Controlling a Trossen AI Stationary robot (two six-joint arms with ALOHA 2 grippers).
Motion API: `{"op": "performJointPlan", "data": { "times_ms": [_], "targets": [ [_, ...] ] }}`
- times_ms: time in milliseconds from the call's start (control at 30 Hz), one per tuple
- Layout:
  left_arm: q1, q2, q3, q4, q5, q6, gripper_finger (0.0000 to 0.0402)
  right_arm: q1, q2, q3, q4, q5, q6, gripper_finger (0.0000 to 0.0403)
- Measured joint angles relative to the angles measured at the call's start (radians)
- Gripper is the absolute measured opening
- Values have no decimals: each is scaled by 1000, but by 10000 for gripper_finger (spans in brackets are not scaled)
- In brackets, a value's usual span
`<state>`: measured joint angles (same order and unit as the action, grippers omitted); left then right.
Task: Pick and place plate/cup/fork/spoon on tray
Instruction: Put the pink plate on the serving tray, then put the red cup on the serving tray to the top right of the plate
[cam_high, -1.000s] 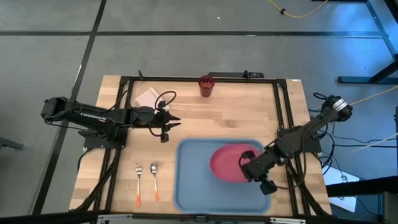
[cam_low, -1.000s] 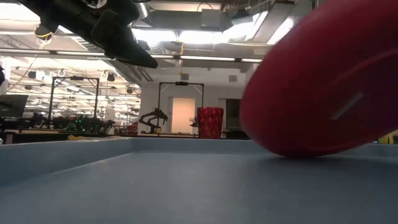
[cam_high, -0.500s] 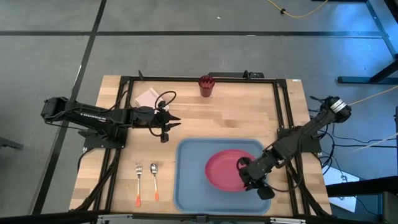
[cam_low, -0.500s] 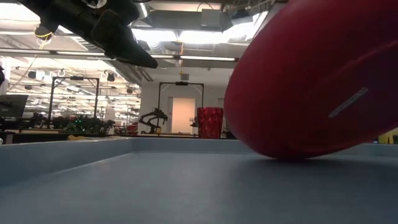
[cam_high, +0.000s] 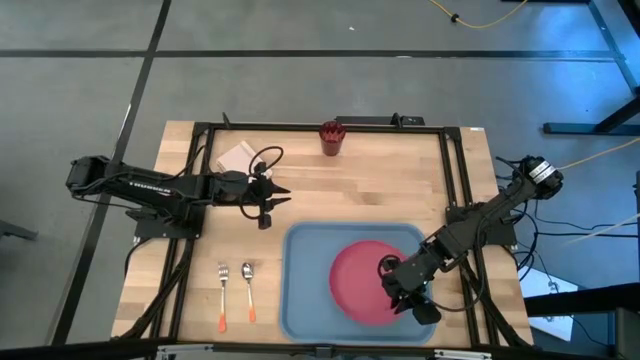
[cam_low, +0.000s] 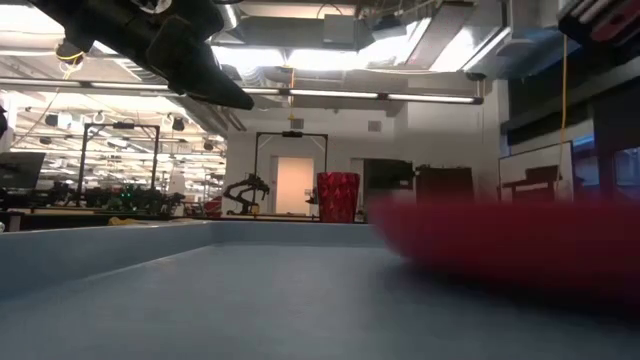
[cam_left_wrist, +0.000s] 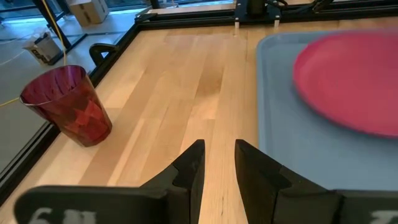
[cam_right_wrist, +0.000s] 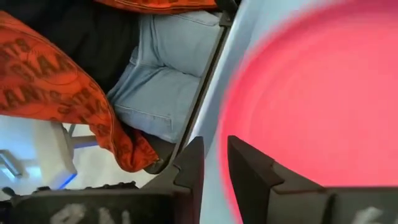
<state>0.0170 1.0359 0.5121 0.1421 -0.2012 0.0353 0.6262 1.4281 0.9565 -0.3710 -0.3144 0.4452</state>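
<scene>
plate down flat in tray | right tool at its right edge, fingers parted, holding nothing | left tool open, idle | left: cup, fork, spoon

Left claw parked mid-desk, arm level, fingers slightly parted. Right claw low at near right, fingers apparently slightly apart.

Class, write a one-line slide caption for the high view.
Plate lies in the tray, right pincer at its edge; cup, fork and spoon wait on the table.
</scene>
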Motion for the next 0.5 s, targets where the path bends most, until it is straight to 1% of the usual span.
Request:
{"op": "performJointPlan", "data": {
  "times_ms": [100, 333, 500],
  "targets": [
    [0, 0, 0, 0, 0, 0, 82, 0, 0, 0, 1, 2, -37, 74],
    [0, 0, 0, 0, 0, 0, 82, 0, 0, 0, -5, 3, -36, 73],
    [0, 0, 0, 0, 0, -1, 82, -1, -17, 0, -46, 6, -34, 73]
  ]
}}
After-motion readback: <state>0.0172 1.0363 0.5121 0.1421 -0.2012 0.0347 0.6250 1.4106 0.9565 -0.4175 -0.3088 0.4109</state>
